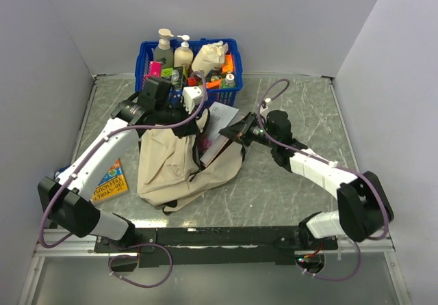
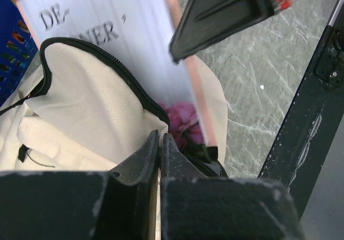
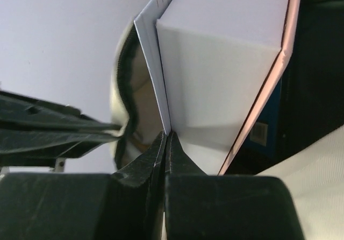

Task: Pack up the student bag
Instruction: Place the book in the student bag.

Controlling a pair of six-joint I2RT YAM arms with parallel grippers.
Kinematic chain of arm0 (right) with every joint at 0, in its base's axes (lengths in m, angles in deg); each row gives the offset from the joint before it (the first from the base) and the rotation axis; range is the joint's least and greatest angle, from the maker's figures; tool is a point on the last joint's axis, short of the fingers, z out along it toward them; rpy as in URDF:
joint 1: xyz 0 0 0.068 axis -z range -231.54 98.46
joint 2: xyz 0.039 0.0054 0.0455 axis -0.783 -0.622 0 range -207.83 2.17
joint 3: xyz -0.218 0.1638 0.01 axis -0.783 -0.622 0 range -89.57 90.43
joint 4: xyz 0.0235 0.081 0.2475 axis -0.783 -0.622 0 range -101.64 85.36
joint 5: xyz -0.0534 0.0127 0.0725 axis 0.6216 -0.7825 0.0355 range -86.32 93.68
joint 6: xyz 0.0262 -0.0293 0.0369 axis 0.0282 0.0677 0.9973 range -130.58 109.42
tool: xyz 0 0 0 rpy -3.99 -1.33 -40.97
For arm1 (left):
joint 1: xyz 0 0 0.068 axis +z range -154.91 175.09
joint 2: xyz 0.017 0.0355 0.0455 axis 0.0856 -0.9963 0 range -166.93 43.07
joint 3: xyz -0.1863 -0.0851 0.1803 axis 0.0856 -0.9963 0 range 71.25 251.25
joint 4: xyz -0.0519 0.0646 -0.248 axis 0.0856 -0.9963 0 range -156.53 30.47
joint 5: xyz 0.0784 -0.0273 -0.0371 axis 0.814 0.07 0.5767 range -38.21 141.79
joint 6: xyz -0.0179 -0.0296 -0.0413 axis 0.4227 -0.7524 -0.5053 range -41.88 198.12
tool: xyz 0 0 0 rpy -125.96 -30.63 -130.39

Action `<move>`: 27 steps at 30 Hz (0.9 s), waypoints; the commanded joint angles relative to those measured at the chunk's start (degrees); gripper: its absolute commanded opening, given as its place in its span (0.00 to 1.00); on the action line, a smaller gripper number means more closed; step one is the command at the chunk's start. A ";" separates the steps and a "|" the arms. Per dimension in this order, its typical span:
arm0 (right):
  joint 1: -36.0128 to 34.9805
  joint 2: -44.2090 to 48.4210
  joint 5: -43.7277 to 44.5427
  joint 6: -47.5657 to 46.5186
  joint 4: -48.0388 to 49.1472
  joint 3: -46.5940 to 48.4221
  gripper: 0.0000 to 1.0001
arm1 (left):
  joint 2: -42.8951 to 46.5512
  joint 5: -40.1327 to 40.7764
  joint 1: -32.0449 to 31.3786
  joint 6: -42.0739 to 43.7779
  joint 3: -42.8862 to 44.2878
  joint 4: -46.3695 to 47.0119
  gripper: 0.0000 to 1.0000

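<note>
Clutter fills the blue plastic basket (image 1: 145, 62) at the top centre of the overhead view. Two cream pump bottles (image 1: 164, 45) stand upright at its back, beside a crumpled beige bundle (image 1: 209, 57) and small pink, orange and green items too small to identify.

Just below the basket, in the middle of the grey marbled table (image 1: 308, 113), slumps the student bag (image 1: 174, 165). It is a large soft beige fabric backpack with a black zipper, and its mouth is turned toward the basket.

The left gripper (image 1: 186, 126) is clenched on the zippered rim of that mouth and holds it raised. Its wrist view shows the two fingers pinched together on the cream fabric.

The right gripper (image 1: 233, 131), just right of centre, is clamped onto the thin outer leaf of a white book (image 1: 219, 115) with a pink edge. The book stands tilted, its lower end inside the bag's opening and its printed upper part outside. A pink flower printed on the book's cover shows in the opening.

At the left, under the left arm, a yellow-and-blue book (image 1: 109, 180) lies flat on the table.
</note>
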 commanded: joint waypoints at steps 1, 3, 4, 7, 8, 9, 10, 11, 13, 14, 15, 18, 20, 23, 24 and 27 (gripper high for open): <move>-2.61 -5.30 -6.15 3.30 10.38 0.72 0.00 | 0.68 -2.44 -0.33 -1.61 4.03 -0.46 0.01; -3.84 -9.16 -6.42 2.51 10.73 0.99 0.00 | 0.50 -2.79 -0.33 -1.35 4.90 -1.07 0.01; -4.11 -10.58 -6.77 1.81 10.47 1.77 0.00 | 0.42 -2.97 -0.42 -1.43 5.26 -1.42 0.01; -4.81 -14.88 -6.68 1.19 11.79 2.13 0.00 | 0.24 -3.93 -0.42 -1.00 6.40 -2.56 0.01; -4.90 -15.59 -6.34 0.84 11.01 2.48 0.00 | 0.15 -4.28 -0.51 -0.82 6.84 -2.92 0.01; -5.25 -16.82 -6.42 0.66 11.17 2.66 0.00 | 0.06 -4.37 -0.51 -0.90 7.19 -3.01 0.01; -5.60 -17.53 -6.85 0.83 11.00 3.44 0.00 | -0.02 -4.29 -0.51 -0.73 7.28 -3.18 0.01; -5.95 -17.97 -7.73 0.75 10.65 4.06 0.00 | -0.02 -4.11 -0.60 -0.73 7.37 -3.27 0.01; -7.62 -18.94 -8.87 -0.21 8.99 5.90 0.00 | -0.29 -3.85 -0.60 -0.55 7.37 -3.19 0.01; -8.32 -19.29 -10.88 -0.83 8.28 6.78 0.00 | -0.46 -3.85 -0.51 -0.47 7.37 -3.27 0.01; -8.85 -20.16 -12.38 -1.44 7.49 7.66 0.00 | -0.64 -3.85 -0.60 -0.38 7.37 -3.27 0.01; -10.44 -21.83 -18.96 -5.65 2.32 11.53 0.07 | -0.90 -3.76 -0.60 0.15 7.11 -3.19 0.01; -10.09 -21.23 -20.22 -9.70 -4.02 12.15 0.34 | -0.82 -3.67 -0.60 0.32 6.41 -3.01 0.01; -7.29 -17.02 -18.38 -13.83 -8.32 9.00 0.99 | -0.55 -3.50 -0.60 0.67 5.53 -2.75 0.01; -6.58 -14.31 -16.37 -14.71 -9.38 8.12 1.00 | -0.46 -3.50 -0.60 0.76 5.35 -2.83 0.01; -3.60 -10.00 -13.72 -17.09 -12.20 5.92 1.00 | -0.11 -3.41 -0.51 1.11 4.47 -2.66 0.01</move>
